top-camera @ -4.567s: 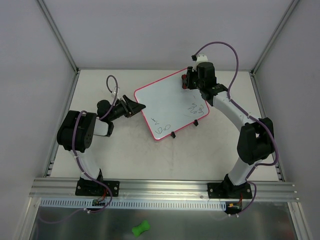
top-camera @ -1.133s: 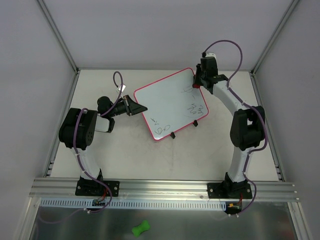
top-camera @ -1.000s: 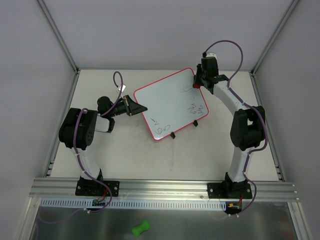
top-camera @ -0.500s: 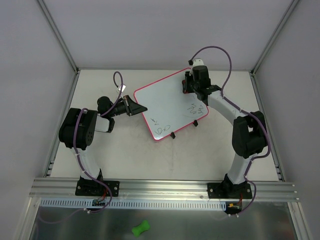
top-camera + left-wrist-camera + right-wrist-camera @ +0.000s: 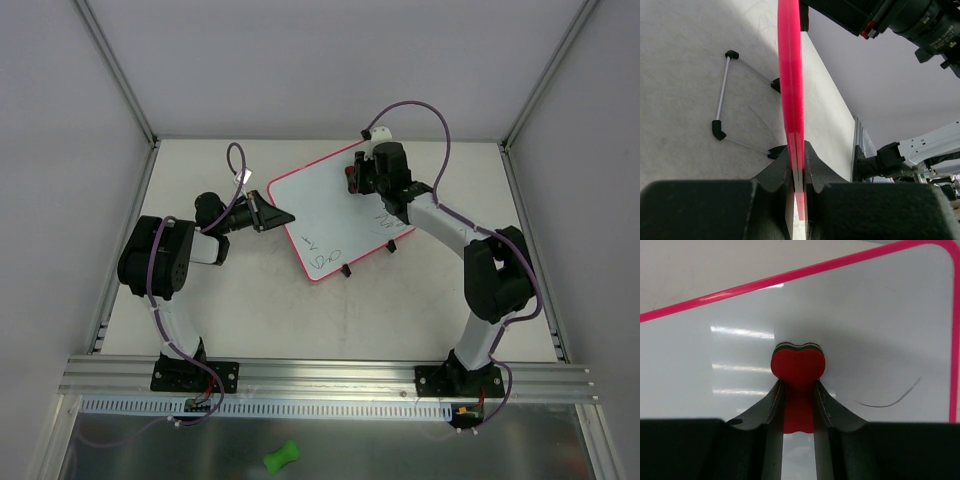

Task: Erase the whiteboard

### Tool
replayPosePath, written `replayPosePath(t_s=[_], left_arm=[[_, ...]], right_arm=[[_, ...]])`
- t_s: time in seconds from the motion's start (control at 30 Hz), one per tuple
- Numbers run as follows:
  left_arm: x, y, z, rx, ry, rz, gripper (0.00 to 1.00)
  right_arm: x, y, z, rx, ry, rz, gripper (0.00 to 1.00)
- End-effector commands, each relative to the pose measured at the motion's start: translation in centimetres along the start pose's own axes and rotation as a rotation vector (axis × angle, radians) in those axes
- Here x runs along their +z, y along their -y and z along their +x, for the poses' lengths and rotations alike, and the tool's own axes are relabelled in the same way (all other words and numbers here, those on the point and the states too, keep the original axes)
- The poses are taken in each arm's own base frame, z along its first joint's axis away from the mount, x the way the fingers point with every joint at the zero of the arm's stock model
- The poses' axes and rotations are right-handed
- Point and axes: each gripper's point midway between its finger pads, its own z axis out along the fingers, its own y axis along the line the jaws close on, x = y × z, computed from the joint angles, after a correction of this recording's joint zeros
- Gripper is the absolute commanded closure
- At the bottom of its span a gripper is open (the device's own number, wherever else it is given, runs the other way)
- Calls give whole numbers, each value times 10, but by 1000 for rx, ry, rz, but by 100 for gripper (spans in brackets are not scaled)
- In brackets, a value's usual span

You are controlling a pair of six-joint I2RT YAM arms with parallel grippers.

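Sweeping leftward along the far edge of the whiteboard, the right arm had moved in from the board's far right corner, where it stood a second earlier, and its wrist now hung over the far right part of the board. The left arm had not shifted over that second.

The right jaws were clamped on the red eraser, whose rounded end was pressed flat to the white surface in the right wrist view. The left jaws were closed on the board's pink rim at its left corner, steadying it; the board lay at an angle near the middle of the desk, and its wire stand showed beneath it in the left wrist view.

Around the eraser the surface looked clean, apart from one thin curved stroke just to its right. From above, the arm covered the far right patch, so whether the marks there were fully gone could not be told. A cluster of scribbles near the right edge and another by the near corner were untouched.

Judging by this, the pass counted as an early wiping stroke, with most of the job left. The stray stroke would probably need a return pass, and then the eraser would have to work down toward the two remaining clusters. The left hold mattered, since a sideways push could slide or swing the propped board.
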Motion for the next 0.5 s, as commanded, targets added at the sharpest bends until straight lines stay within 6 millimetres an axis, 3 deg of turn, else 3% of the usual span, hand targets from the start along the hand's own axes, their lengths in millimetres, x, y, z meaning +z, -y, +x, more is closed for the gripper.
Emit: replayPosePath(t_s=[0.0,0.03,0.27,0.47], left_arm=[[4,57,-4,422,-13,254,100],[4,58,-5,422,-12,253,100],[3,59,-5,425,-12,255,100],[3,60,-5,427,-11,256,100]], right_arm=[[6,46,33,191,-80,77,100],[6,64,40,241,-90,117,100],[-9,120,77,451,-140,306,100],[-25,132,102,499,-174,382,100]])
